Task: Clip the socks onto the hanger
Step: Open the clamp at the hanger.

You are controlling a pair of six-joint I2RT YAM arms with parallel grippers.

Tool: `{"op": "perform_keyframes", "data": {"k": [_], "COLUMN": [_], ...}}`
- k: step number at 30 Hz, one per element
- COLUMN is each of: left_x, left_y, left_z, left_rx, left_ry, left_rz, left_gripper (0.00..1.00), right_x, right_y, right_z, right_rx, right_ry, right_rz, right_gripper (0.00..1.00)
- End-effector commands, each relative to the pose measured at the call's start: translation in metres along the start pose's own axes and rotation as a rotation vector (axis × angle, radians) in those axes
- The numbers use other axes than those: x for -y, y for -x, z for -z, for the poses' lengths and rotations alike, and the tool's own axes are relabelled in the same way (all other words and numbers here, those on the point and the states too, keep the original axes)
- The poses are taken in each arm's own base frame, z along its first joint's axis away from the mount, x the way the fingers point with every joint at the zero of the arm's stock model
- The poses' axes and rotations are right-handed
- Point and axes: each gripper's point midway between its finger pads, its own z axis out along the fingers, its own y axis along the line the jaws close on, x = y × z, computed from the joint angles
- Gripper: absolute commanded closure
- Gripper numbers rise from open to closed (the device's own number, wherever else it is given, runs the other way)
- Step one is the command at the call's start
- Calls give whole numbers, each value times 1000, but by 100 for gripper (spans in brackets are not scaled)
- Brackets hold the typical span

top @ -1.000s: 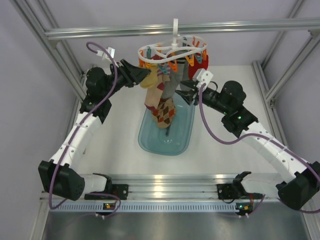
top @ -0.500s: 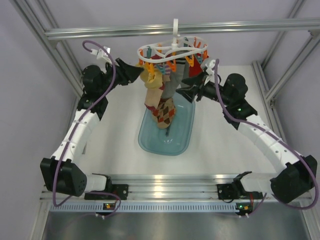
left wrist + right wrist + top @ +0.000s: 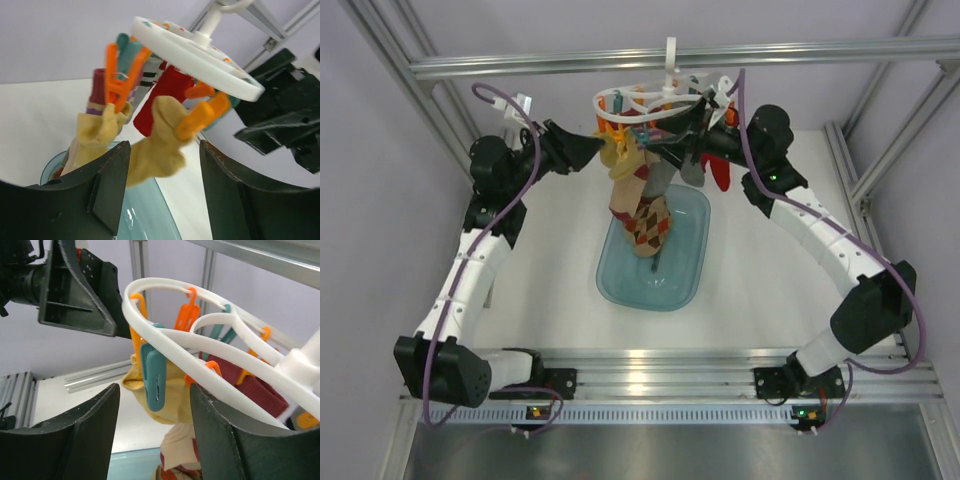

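Your left gripper [image 3: 165, 146] stands open, with a mustard sock [image 3: 152, 155] showing between its fingers; contact cannot be confirmed. Your right gripper [image 3: 155, 388] is also open, framing a teal clip [image 3: 154, 372] on the white hanger [image 3: 195, 52]. The socks [image 3: 645, 200] hang clipped at far centre, above the blue tray [image 3: 675, 285].

Bright, even light; soft wrist-view blur.
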Motion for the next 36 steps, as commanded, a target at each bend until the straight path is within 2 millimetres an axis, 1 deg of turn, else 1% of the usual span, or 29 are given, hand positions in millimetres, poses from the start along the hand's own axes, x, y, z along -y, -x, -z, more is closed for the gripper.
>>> {"op": "perform_keyframes", "data": {"k": [1,4,5,6,10,13,14,15,16,17,18,19,20,21,22,23,24,25,26,28,29,30,31,33,34,36], "left_x": [42,52,60,60,76,78,76,75,75,72,72,66,66,63,58,60,65,63,64,66,68,69,68,68,68,72], "left_y": [16,11,14,11,10,8,7,7,9,11,12,12,14,15,14,15,16,15,16,17,20,19,19,16,16,16], "left_z": [22,31,37,39,51,56,57,57,58,57,56,53,51,48,43,41,39,36,34,31,30,28,27,23,21,17], "left_rx": [35,0,7,-10,-22,-15,-6,1,14,31,39,43,52,54,45,44,44,36,35,37,42,38,39,34,35,35], "left_ry": [-112,-132,-145,-141,-181,-180,-168,-164,-160,-151,-148,-137,-136,-132,-132,-144,-172,-181,-192,-212,-216,-221,-221,-224,-231,-245], "left_rz": [-96,-133,-175,-178,-207,-209,-207,-209,-211,-217,-217,-222,-231,-234,-231,-236,-245,-235,-236,-229,-233,-236,-247,-251,-264,-270], "left_gripper": [37,37,37,37,37,37,37,37,37,38,39,40,41,42,42,43,44,44,44,45,45,45,45,45,45,46], "right_x": [-2,-3,-4,-5,-13,-20,-22,-20,-21,-18,-17,-21,-15,-15,-20,-19,-21,-27,-30,-43,-46,-48,-56,-55,-57,-47], "right_y": [23,24,19,17,9,7,7,8,12,6,4,12,4,3,12,9,11,17,19,25,27,28,27,22,16,11], "right_z": [-15,-20,-22,-24,-24,-28,-28,-28,-26,-23,-21,-17,-13,-10,-6,-4,-2,-1,-1,-2,-2,-3,-5,-9,-14,-16], "right_rx": [70,86,78,78,78,72,72,75,82,72,67,79,67,63,77,72,77,86,88,95,97,98,97,87,76,70], "right_ry": [60,79,89,94,105,111,111,90,80,49,26,7,-44,-64,-76,-90,-90,-81,-73,-47,-51,-55,-46,-70,-72,-127], "right_rz": [69,56,37,30,10,0,-6,-19,-24,-38,-32,-11,12,29,48,67,72,75,66,54,50,47,38,39,36,60], "right_gripper": [42,42,42,43,45,46,46,46,46,46,47,47,48,48,49,52,52,53,54,55,55,55,55,54,54,54]}}
